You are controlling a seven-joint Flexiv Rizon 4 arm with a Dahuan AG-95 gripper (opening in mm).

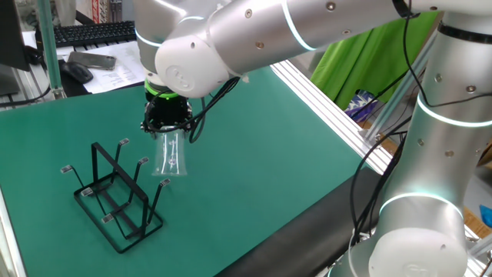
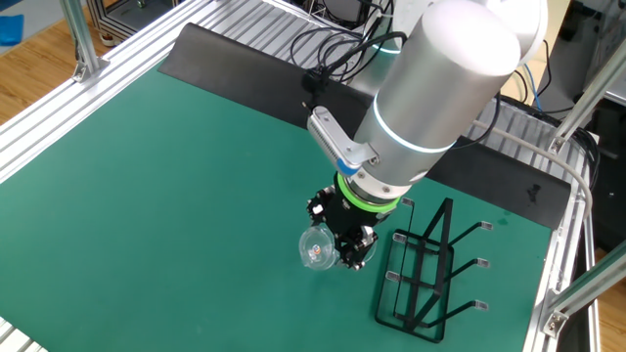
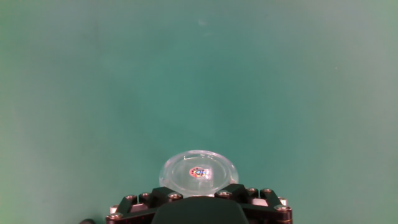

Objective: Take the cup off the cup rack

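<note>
The clear glass cup [image 1: 171, 156] hangs from my gripper [image 1: 167, 127], held above the green mat and clear of the rack. My gripper is shut on the cup's upper part. The black wire cup rack [image 1: 117, 195] stands on the mat just left of and below the cup, its pegs bare. In the other fixed view the cup [image 2: 319, 250] sits left of the gripper [image 2: 348, 244], and the rack [image 2: 426, 269] stands to the right. In the hand view the cup's round base [image 3: 198, 172] with a small coloured sticker shows just ahead of the gripper [image 3: 199, 198].
A green mat [image 1: 254, 154] covers the table. A keyboard [image 1: 92, 32] and papers lie beyond its far edge. Aluminium frame rails [image 2: 88, 108] border the mat. My arm's base [image 1: 430, 192] stands at the right.
</note>
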